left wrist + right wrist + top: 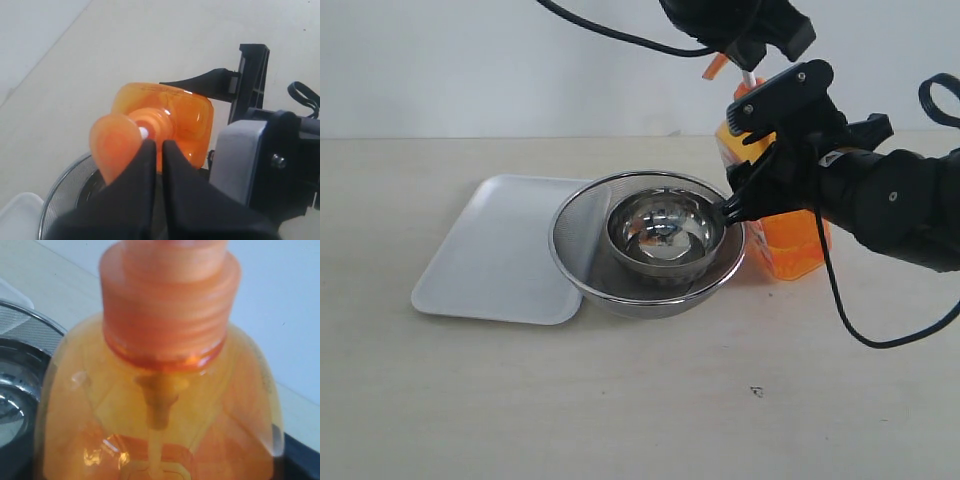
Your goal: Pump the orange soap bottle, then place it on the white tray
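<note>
The white tray [490, 260] lies on the desk [620, 400] well left of both grippers, a mesh strainer [582, 235] between. The left gripper [159, 150], jaws together, sits over the pump of the orange soap bottle [790, 245]; the right gripper [765, 175] clasps its body.

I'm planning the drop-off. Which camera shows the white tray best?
The exterior view: the white tray lies almost whole, only one edge hidden by the strainer. The left wrist view catches a corner; the right wrist view, filled by the orange soap bottle, shows none clearly.
</note>
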Controlling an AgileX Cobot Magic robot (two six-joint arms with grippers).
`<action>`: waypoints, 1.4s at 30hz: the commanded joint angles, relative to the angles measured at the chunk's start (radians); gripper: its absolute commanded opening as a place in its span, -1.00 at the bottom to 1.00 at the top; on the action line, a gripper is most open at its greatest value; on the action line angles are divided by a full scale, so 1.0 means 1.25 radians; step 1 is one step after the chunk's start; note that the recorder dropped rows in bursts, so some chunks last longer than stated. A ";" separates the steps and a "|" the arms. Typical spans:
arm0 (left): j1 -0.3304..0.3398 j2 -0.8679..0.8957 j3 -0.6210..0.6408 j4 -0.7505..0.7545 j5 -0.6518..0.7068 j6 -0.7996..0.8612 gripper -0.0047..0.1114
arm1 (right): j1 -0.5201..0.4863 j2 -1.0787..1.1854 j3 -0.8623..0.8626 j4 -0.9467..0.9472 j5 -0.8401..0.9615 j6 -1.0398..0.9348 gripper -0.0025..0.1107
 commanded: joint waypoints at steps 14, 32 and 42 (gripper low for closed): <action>0.009 -0.019 0.000 0.029 0.067 -0.007 -0.84 | 0.000 0.000 0.004 0.009 0.019 0.003 -0.96; 0.009 -0.080 0.000 0.055 -0.033 0.011 -0.84 | 0.000 0.000 0.004 -0.039 -0.005 0.005 -0.96; 0.009 -0.037 0.000 0.055 -0.042 0.011 -0.84 | 0.000 0.000 0.004 -0.039 0.001 0.005 -0.96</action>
